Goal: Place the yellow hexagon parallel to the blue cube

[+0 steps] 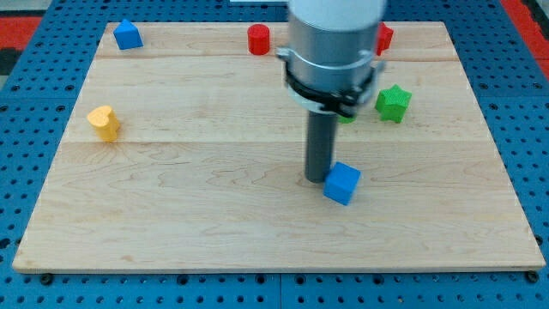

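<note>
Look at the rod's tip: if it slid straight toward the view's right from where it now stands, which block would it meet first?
My tip stands right beside the blue cube, on its left. Sliding right, it would meet that cube first, almost at once; whether they already touch cannot be told.

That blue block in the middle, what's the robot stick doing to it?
I'm a robot arm with a dark rod, and my tip sits right against the blue cube, on its left side as the view shows it. No yellow hexagon can be made out: the only yellow block looks heart-shaped and waits far off at the view's left. Other blocks sit along the top: a blue one, a red cylinder, another red one and a green star.
</note>
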